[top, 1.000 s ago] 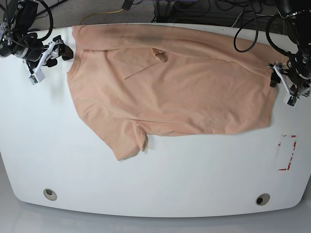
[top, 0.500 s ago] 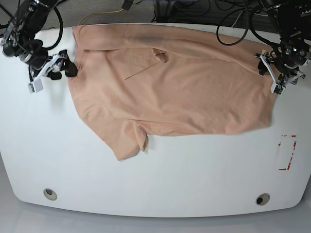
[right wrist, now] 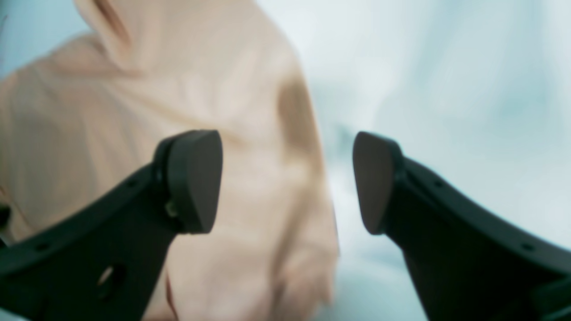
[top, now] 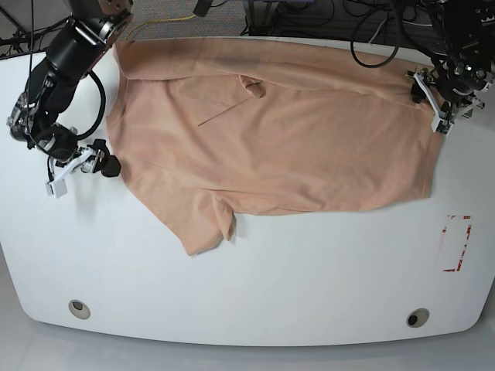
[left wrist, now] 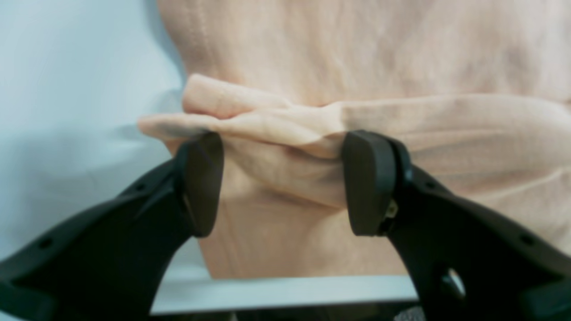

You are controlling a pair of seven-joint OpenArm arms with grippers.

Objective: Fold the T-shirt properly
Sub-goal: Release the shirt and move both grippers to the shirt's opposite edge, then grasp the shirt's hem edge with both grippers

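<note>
Peach T-shirt lies lengthwise across the table; the right end effector gapes wide, the left is part open.

Bright, even light from overhead; soft shadows edge the T-shirt on the white table. The right wrist view is blurred; the base view bows at its edges.

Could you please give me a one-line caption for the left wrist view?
Part-open left pincer straddling a bunched edge of the peach T-shirt on the white table.

Base looks down overhead; wrist views sit close behind each tool.
</note>
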